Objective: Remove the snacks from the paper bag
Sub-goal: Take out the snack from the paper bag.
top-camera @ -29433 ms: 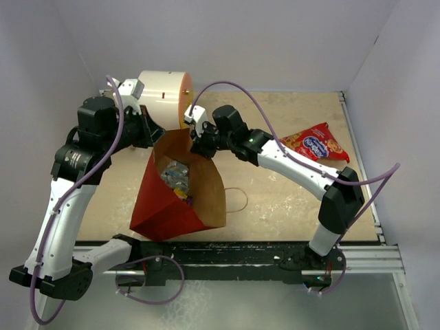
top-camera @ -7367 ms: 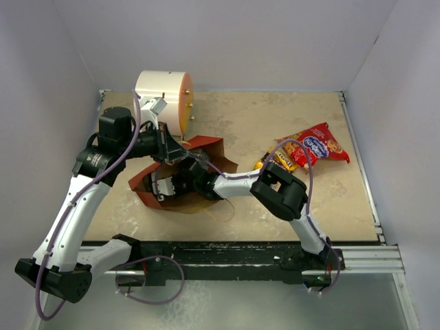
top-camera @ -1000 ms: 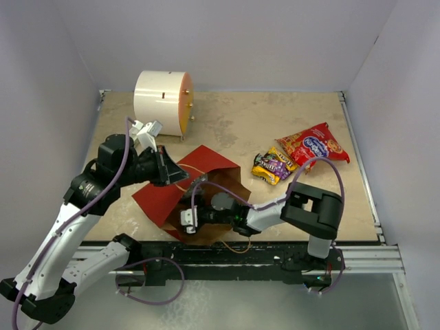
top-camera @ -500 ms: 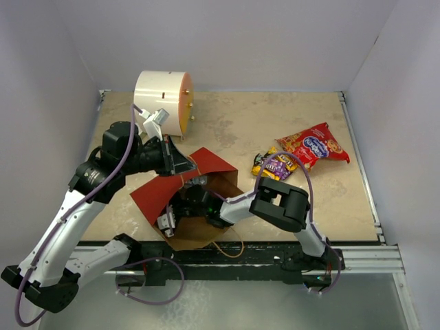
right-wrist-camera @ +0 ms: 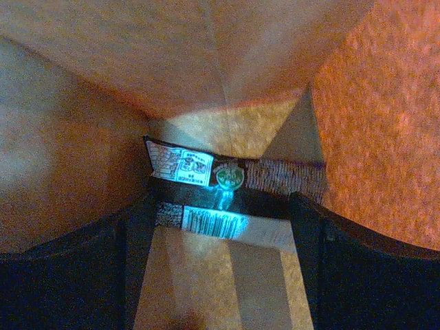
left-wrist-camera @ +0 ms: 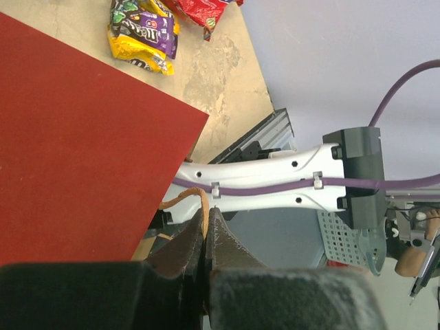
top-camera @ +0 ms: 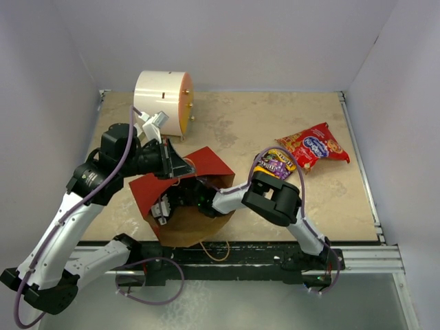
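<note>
Two claws are at the bag. The left claw (left-wrist-camera: 204, 227) is pressed closed, with the thin cord handle (left-wrist-camera: 182, 198) pinched between its fingers, and it holds up the red upper side of the bag (top-camera: 206, 161). The right claw (right-wrist-camera: 223, 210) is deep inside the bag, with its fingers wide apart. A dark packet (right-wrist-camera: 234, 177) with a white label lies across the bottom between the fingertips, but I cannot tell if they touch it. The bag lies on its side at the near left part of the beige surface (top-camera: 234, 124). Right of the bag, a yellow-purple packet (top-camera: 275, 165) lies just beside a red packet (top-camera: 314, 146). One white-and-orange cylinder (top-camera: 163, 95) stands at the far left. Pale walls (top-camera: 227, 41) close the surface on three sides.
</note>
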Controlling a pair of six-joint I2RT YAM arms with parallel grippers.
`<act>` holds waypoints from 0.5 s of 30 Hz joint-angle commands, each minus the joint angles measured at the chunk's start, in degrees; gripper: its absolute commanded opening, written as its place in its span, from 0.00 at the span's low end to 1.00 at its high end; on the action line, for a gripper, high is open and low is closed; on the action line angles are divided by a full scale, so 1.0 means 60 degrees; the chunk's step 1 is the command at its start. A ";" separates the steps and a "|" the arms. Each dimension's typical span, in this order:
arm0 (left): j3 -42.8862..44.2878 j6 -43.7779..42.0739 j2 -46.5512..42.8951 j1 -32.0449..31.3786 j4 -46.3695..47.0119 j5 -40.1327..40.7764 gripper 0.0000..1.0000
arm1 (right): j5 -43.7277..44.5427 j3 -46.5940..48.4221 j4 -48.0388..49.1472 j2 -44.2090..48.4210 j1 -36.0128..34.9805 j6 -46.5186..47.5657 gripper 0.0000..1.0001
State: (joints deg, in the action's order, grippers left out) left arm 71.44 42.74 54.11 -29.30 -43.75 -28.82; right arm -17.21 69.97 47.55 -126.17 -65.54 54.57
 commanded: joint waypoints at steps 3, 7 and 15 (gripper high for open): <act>0.0084 -0.0141 -0.0688 -0.0024 -0.0350 0.0540 0.00 | 0.1145 -0.0777 0.0705 0.0568 0.0419 -0.1108 0.71; -0.0052 -0.0107 -0.0984 -0.0024 -0.0582 0.0914 0.00 | 0.1085 -0.1646 0.0839 0.1217 0.0435 -0.1213 0.70; 0.0121 -0.0261 -0.0575 -0.0024 -0.0242 0.0758 0.00 | 0.1120 -0.2500 0.2612 0.1810 0.0229 -0.3930 0.75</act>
State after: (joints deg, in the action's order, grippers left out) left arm 71.35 42.41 49.15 -29.30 -47.86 -24.16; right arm -11.42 55.57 54.70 -117.78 -63.18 41.85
